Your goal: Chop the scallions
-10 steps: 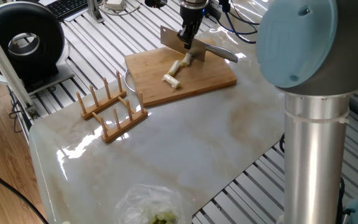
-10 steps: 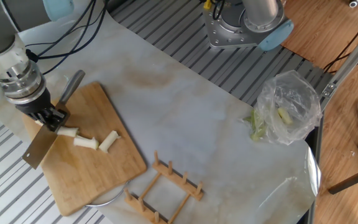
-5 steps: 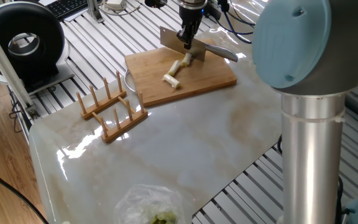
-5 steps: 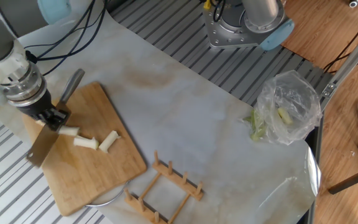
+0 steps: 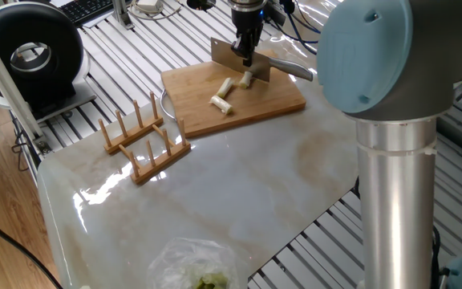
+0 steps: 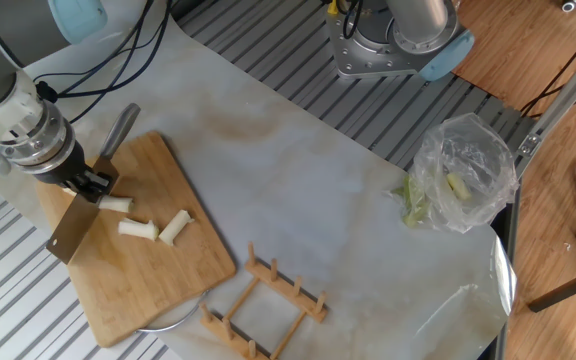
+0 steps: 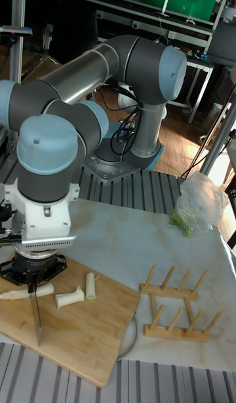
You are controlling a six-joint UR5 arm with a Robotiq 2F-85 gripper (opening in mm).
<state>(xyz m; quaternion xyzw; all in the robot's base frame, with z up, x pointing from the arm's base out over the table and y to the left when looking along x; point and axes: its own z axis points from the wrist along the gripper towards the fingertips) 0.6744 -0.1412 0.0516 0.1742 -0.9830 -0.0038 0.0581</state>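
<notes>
In one fixed view, we are seeing the gripper (image 5: 247, 54) at 12 o'clock, its fingers clamping the cleaver (image 5: 251, 67) over the far edge of the bamboo cutting board (image 5: 239, 100). The scallions (image 5: 229, 91) are lying on the board as short pale pieces: one touching the blade's lower edge, the others trailing toward 7 o'clock. A wooden rack (image 5: 145, 140) is sitting at 9 o'clock of the board on the marble tabletop (image 5: 247, 185), and a clear plastic bag (image 5: 195, 267) at 6 o'clock.

In the other fixed view, we are finding the gripper (image 6: 86, 183) at 9 o'clock, closed on the cleaver (image 6: 76, 225), blade pointing down toward 7 o'clock. The scallions (image 6: 148, 222) are lying just beside it at 3 o'clock (three pieces, the nearest one meeting the blade). The bag (image 6: 458, 182) is sitting well apart at 3 o'clock.

In the tall fixed view, the gripper (image 7: 33, 280) is holding the blade (image 7: 37, 314) edge-on, pointing to 6 o'clock, and the scallions (image 7: 62, 295) are lying on both sides of it on the board (image 7: 85, 340).
</notes>
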